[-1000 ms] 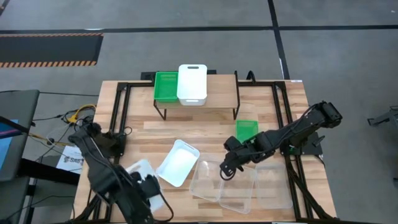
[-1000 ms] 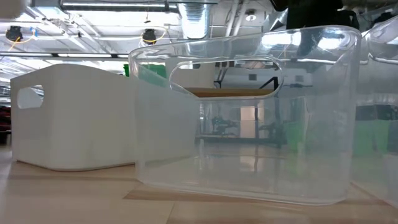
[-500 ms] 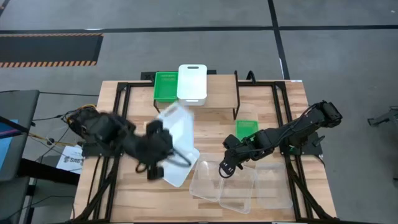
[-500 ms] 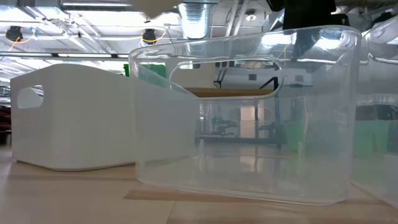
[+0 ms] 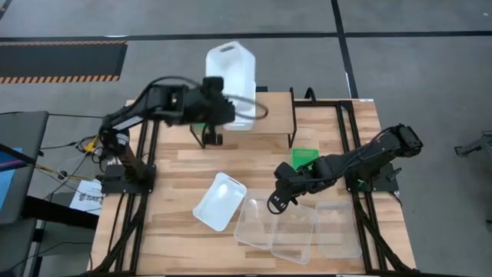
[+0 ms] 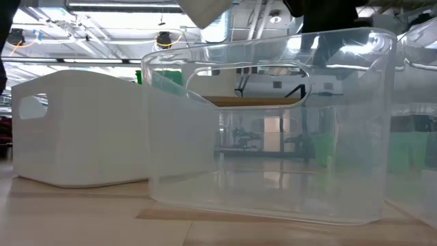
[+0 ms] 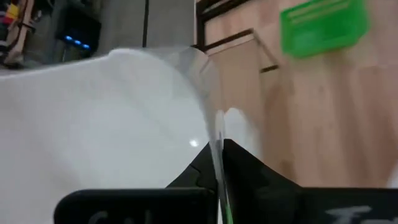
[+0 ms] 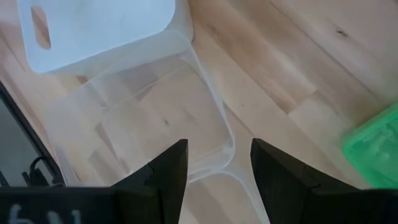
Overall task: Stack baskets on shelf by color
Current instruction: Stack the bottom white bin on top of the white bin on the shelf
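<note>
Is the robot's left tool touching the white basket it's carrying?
Touching. In the left wrist view, the left tool pinches the rim of the white basket between its dark fingers. The high view shows the basket held up over the shelf.

Upper centre of the high view: opaque white plastic tub [image 5: 231, 73] above the light-wood shelf board on thin black legs [image 5: 273, 115]. Centre right: bright green plastic tub [image 5: 305, 158]. Lower centre: a second white tub [image 5: 220, 201] and colourless see-through tubs [image 5: 296, 227] on the pale, banded plank tabletop [image 5: 254, 165]. Both arms are black.
</note>
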Controlling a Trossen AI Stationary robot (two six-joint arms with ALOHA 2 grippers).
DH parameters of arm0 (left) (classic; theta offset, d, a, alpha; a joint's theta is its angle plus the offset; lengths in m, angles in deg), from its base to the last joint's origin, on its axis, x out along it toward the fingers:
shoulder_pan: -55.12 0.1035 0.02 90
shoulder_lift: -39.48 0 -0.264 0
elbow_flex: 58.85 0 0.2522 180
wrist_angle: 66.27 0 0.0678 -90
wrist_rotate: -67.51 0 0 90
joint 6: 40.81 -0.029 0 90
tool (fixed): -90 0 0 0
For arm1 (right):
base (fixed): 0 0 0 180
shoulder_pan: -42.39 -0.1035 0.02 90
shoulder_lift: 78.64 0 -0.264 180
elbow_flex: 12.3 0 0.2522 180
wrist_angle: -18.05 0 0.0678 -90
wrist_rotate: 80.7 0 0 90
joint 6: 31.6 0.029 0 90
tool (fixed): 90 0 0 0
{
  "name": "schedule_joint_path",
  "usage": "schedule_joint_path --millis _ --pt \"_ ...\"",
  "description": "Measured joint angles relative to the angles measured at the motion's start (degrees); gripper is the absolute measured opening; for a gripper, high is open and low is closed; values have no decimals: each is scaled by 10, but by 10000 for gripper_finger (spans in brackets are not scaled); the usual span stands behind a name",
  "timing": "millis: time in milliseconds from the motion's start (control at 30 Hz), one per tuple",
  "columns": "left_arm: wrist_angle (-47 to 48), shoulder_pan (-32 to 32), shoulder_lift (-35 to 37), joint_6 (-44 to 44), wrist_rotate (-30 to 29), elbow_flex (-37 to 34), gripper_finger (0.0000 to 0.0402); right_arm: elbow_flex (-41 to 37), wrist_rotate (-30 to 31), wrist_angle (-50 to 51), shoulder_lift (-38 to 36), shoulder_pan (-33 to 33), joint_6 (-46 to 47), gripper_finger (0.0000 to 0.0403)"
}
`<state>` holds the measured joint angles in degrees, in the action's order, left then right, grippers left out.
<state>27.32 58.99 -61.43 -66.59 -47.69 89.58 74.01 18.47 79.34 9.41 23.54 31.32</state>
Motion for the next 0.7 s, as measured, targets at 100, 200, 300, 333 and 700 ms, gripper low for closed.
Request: schedule_joint_path --millis 100,200,300,333,700 --pt "3 44 -18 -32 23 0 0 0 0 2 0 7 2 201" --pt "8 72 -44 -44 55 -1 0 0 0 3 0 15 7 201" --pt "13 83 -69 -69 51 0 0 0 0 3 0 25 12 201" --pt "22 83 -78 -71 47 0 0 0 -1 4 0 27 15 201" --pt "97 81 -145 6 34 0 0 0 -1 1 0 50 15 201"
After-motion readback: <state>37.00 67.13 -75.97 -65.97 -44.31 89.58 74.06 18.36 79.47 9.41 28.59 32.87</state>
